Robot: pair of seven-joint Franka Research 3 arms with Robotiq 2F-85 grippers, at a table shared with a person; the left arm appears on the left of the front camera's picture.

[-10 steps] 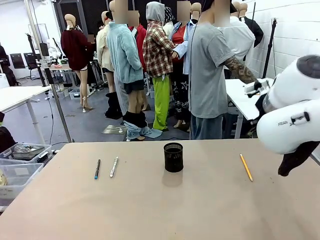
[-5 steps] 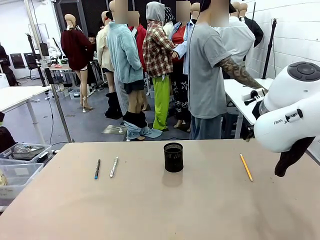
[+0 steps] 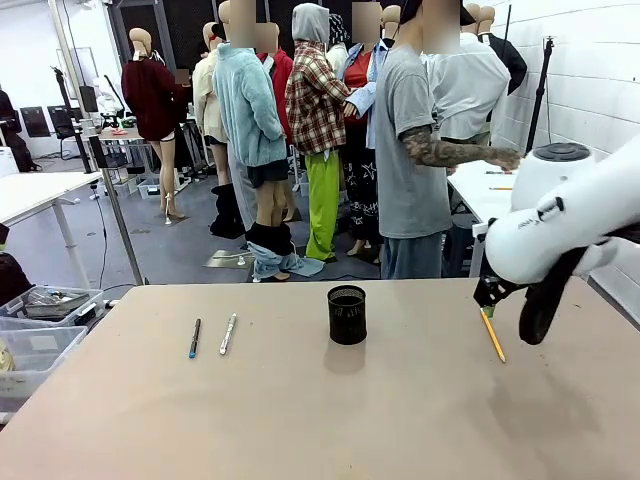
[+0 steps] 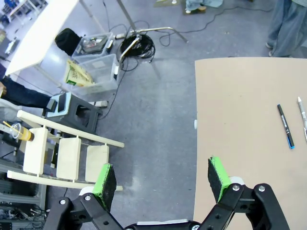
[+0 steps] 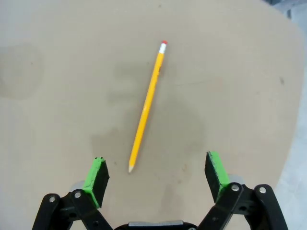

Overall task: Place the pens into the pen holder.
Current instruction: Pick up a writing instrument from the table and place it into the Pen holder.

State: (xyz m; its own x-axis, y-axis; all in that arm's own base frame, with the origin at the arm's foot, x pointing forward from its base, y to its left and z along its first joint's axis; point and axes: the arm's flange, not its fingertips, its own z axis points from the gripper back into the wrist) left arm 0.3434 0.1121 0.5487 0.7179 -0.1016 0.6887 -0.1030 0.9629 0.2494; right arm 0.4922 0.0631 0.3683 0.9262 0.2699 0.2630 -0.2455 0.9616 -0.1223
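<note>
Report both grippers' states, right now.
Left gripper: open, holding nothing.
Right gripper: open, holding nothing, poised above the yellow pencil.

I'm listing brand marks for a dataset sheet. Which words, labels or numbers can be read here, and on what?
No text can be read.
black pen: pale print along the barrel, too small to read.
right arm: small dark mark on the white shell, too blurred.
yellowish packet in the floor bin: green print, too blurred.
pencil: no print shows.
</note>
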